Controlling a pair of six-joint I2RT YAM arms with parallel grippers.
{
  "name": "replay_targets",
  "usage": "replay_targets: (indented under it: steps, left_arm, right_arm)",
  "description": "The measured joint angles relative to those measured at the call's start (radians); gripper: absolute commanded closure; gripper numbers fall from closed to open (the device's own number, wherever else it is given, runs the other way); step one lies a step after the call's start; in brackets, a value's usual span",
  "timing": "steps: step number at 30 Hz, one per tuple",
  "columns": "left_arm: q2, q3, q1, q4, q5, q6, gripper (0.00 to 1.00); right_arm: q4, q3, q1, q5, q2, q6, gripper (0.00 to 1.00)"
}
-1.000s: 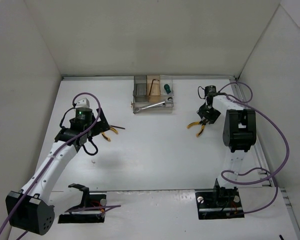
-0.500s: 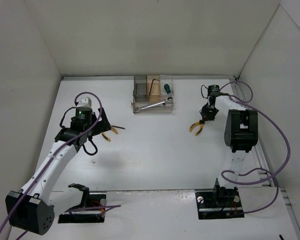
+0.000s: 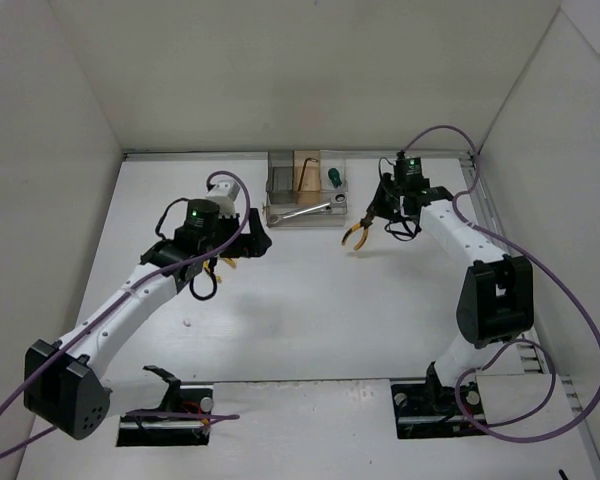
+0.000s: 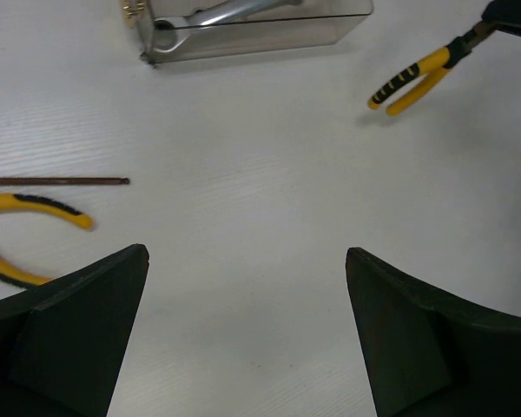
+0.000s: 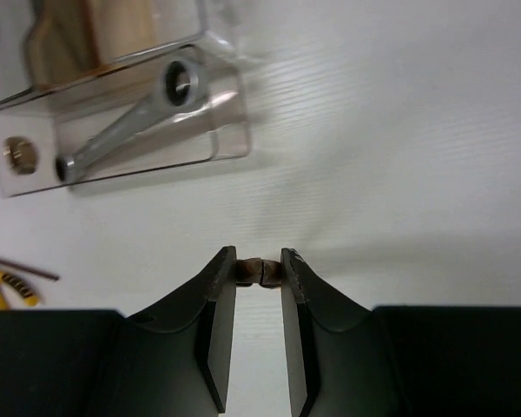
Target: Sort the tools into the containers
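Pliers (image 3: 358, 236) hang pinched in right claw (image 5: 259, 266), near clear box (image 3: 280, 182).

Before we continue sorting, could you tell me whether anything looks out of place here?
Nothing looks damaged or spilled. One yellow-handled pliers and a thin dark rod lie loose outside the organizer box, unsorted; the right end effector grips a second pair of pliers.
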Motion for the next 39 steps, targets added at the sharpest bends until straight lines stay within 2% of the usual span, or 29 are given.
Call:
replay_targets:
  steps: [10, 23, 33, 35, 38, 39]
  left_arm:
    - [0.176, 0.093, -0.137, 0.135, 0.084, 0.051, 0.09]
    - [0.274, 0.146, -0.199, 0.285, 0.216, 0.153, 0.17]
    - [0.369, 0.217, -0.264, 0.31, 0.245, 0.196, 0.23]
    - [0.383, 0.229, -0.272, 0.309, 0.243, 0.202, 0.27]
    - [0.403, 0.248, -0.278, 0.31, 0.24, 0.209, 0.4]
    - [0.405, 0.25, -0.279, 0.311, 0.24, 0.211, 0.53]
  right_arm:
    - [0.092, -0.082, 0.1, -0.147, -0.101, -0.042, 1.0]
    - [0.13, -0.084, 0.123, -0.379, -0.173, -0.073, 1.0]
    - [0.131, -0.084, 0.167, -0.487, -0.217, -0.063, 1.0]
    - [0.132, -0.085, 0.18, -0.496, -0.223, -0.057, 1.0]
    - [0.132, -0.094, 0.207, -0.502, -0.234, -0.051, 1.0]
    - [0.131, -0.097, 0.214, -0.504, -0.238, -0.051, 1.0]
